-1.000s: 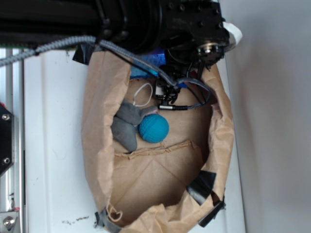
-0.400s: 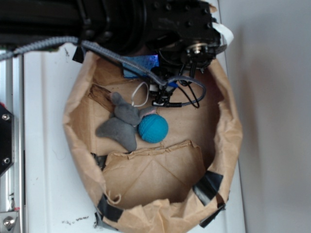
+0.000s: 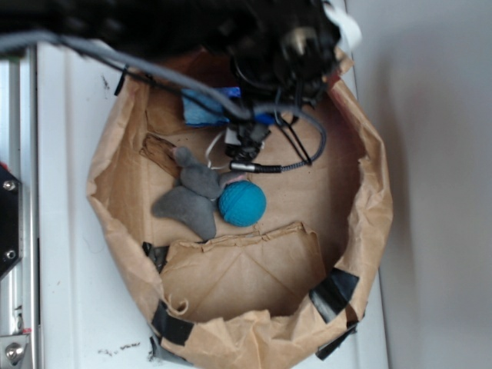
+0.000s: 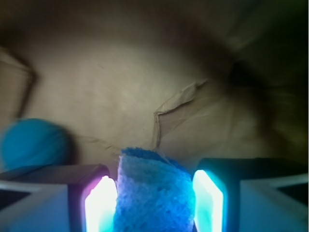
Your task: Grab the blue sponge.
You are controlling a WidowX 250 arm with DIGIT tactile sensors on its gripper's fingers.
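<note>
We're looking down into a wide, crumpled brown paper bag, its rolled rim creased and patched with strips of black tape along the near edge. The bag sits on a white table, and inside it a folded paper flap makes a raised ridge across the floor.

Up at the far side, the black arm reaches in, blurred, with a grey braided cable looping off it. Right under it we spot the blue sponge, a flat porous slab, lighter blue with a darker blue edge, lifted near the bag's far wall.

From the wrist view we're right on it: the gripper has its two fingers on either side of the sponge, pads glowing white and cyan against its flanks. The sponge looks fuzzy and open-pored, bowed into a rounded hump between them, so we call that clamped on the sponge, touching on both sides.

Below the gripper, on the bag floor, a soft grey felt-like plush toy lies sprawled, with a thin white loop of cord by it. Just beside it, touching its right side, rests the round teal ball with a ribbed, knitted-looking surface; the wrist view catches it too, off to the left and blurred.

We can read no writing or labels anywhere.
</note>
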